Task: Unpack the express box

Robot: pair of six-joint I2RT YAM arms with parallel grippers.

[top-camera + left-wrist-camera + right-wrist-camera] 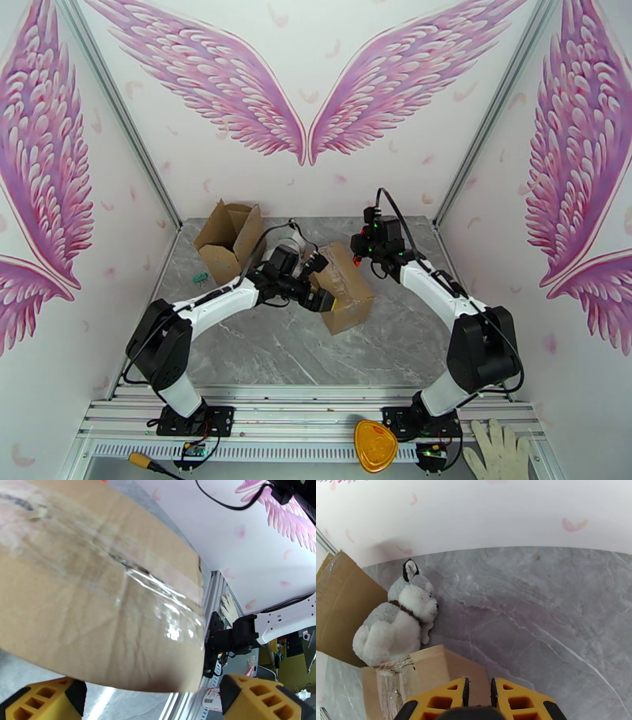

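Observation:
A closed brown express box (345,289), sealed with clear tape, lies in the middle of the table. It looms close in the left wrist view (98,590), where my left gripper (154,701) is open, its yellow fingers (47,699) wide apart at the box's near edge. From above, the left gripper (320,299) sits against the box's left side. My right gripper (366,246) hovers over the box's far corner, shut on a red-and-black tool; its fingertips (446,695) almost meet above the box's corner (430,673). A grey-and-white plush husky (399,622) sits behind the box.
An opened, empty-looking cardboard box (231,237) stands at the back left, its flap (339,606) beside the plush. A small green item (200,278) lies near it. A yellow object (374,446) and a white glove (498,450) rest on the front rail.

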